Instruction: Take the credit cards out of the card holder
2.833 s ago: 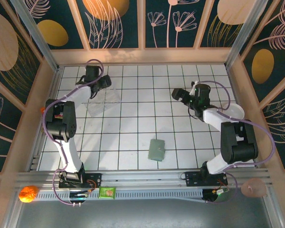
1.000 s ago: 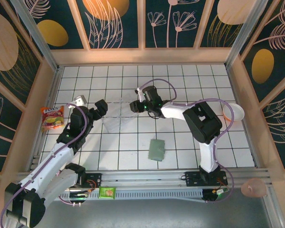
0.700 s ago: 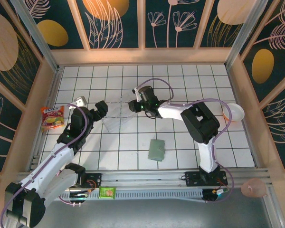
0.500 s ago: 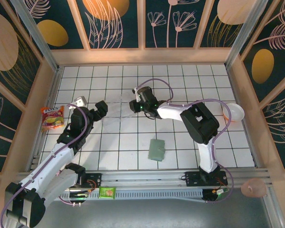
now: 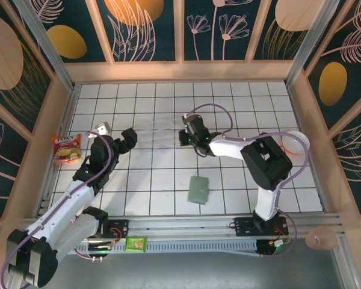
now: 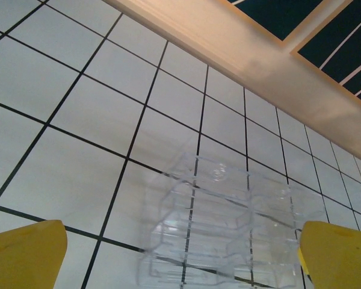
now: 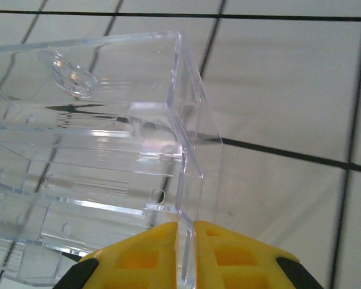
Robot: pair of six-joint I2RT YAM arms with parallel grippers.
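Right pincer is pinching a thin wall of the see-through plastic piece, left pincer gaping at its 9 o'clock — card holder lying at the bench's 6 o'clock. Slippery edge, likely: be lifting slowly, squarely.

Floor: white square tiles with dark grid lines, evenly lit, faint soft reflections. A light wooden kerb borders it at the back and along both sides. Back wall: dark teal panels printed with pale leaves and orange discs, divided by wooden battens. Left wall and right wall carry the same print. Aluminium posts stand at the back corners. An aluminium rail closes the near edge.
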